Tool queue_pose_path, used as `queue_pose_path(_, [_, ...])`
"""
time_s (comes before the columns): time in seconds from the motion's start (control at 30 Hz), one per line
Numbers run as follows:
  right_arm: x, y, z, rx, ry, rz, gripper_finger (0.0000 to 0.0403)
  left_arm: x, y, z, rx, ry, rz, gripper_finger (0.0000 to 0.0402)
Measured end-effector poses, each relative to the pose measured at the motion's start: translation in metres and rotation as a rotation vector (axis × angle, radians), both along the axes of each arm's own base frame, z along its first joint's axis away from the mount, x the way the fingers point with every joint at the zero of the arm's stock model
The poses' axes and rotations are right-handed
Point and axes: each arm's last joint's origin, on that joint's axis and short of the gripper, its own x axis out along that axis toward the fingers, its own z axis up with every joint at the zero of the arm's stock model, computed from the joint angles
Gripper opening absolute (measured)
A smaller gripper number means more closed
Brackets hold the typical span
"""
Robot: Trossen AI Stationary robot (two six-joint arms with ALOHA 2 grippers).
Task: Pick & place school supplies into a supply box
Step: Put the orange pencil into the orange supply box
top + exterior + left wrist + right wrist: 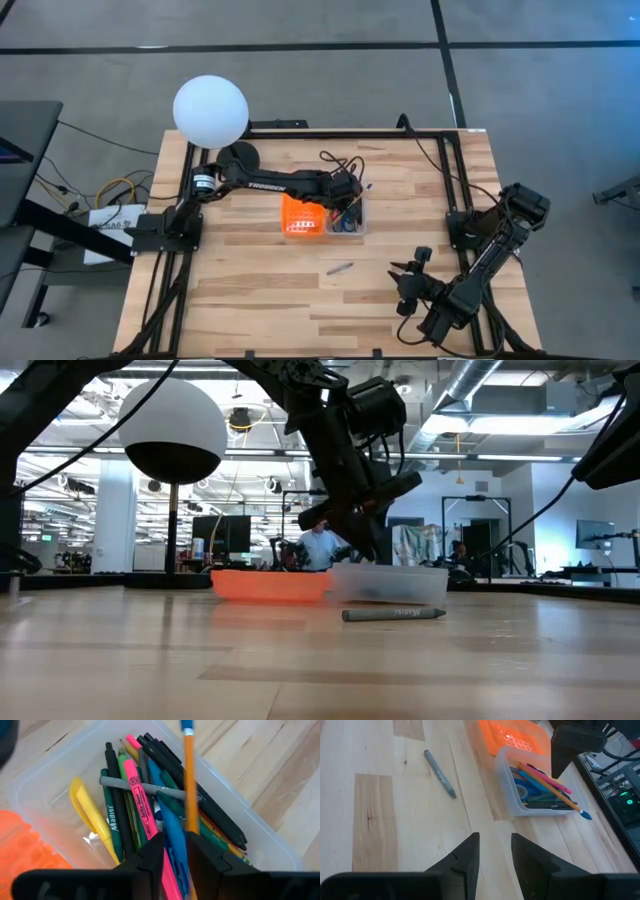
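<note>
The supply box's clear tray (352,226) (45,775) stands mid-table, and an orange basket stands beside it on the left. Several pens and markers (132,800) lie inside. My left gripper (175,851) (348,196) hovers just above the tray with its fingers apart, slanting down. An orange pencil (189,780) (565,802) runs from the gap between the fingers out over the tray's rim, its blue end (586,815) sticking out. A grey crayon (340,268) (440,774) lies flat on the wood. My right gripper (495,851) (410,282) waits open near the front right. My left gripper has the orange pencil's near end (192,822) in the gap between its fingers, close to one finger (210,862). I cannot tell whether it touches the pencil. The pencil lies on the other pens and across the tray's rim.
A white globe lamp (210,110) (172,430) stands at the table's far left corner. Black frame rails (455,190) run along the table's sides. Bare wood lies between the grey crayon and my right gripper.
</note>
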Motion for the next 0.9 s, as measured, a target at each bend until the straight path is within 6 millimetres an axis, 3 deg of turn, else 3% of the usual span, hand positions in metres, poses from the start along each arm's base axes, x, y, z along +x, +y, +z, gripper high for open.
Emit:
queue_pose_path(0.27, [0.0, 0.0, 0.0, -0.001, 0.0, 0.0, 0.0106, 0.002, -0.002, 0.001, 0.03, -0.006, -0.055, 0.0114])
queue_pose_path(0.57, [0.007, -0.006, 0.0, -0.002, 0.0, -0.031, 0.0106, 0.015, -0.015, 0.009, 0.075, -0.127, -0.265, 0.0116])
queue_pose_path(0.9, [0.012, -0.01, 0.0, -0.004, 0.003, -0.056, 0.0106, 0.024, -0.021, -0.011, 0.038, -0.144, -0.42, 0.0104])
